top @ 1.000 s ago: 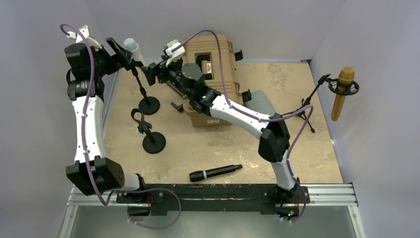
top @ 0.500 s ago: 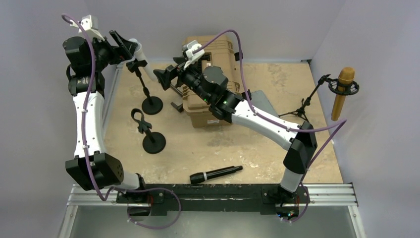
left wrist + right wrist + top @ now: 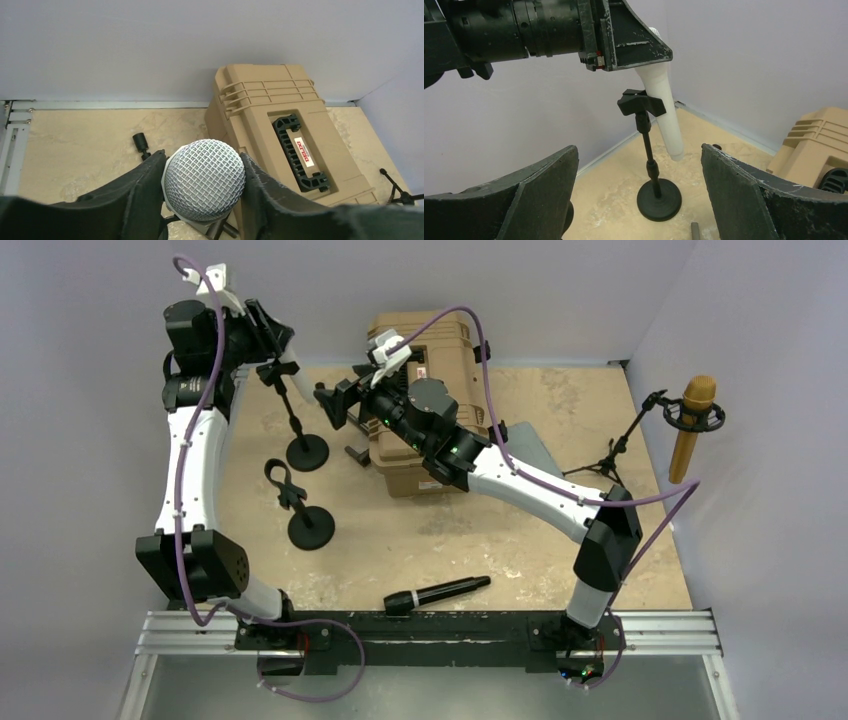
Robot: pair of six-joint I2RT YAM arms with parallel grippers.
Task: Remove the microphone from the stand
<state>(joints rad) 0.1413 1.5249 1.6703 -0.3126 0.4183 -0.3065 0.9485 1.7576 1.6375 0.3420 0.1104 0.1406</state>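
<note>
- The microphone (image 3: pixel 663 107) has a smooth white body that narrows to a blunt lower end. It is topped by a rounded silver mesh head (image 3: pixel 205 186).
- We see it held in the clip of the stand at the far left corner of the bench (image 3: pixel 450 530). Its head is up and its lower end tilts toward the tan case (image 3: pixel 280 125).
- The left jaws are clamped on the mesh head, with one finger pressed against each side of it in the left wrist view.
- From the right wrist view, the white body passes just behind the black clip (image 3: pixel 640 104) at the top of the stand (image 3: pixel 658 200).
- The stand is upright on its round base on the bench, below the microphone.
- The right jaws are wide apart with nothing between them. They face the stand and are clear of the microphone.
- A second stand (image 3: pixel 310 525) sits nearer, and a black microphone (image 3: pixel 435 591) lies close to the bench's near edge.
</note>
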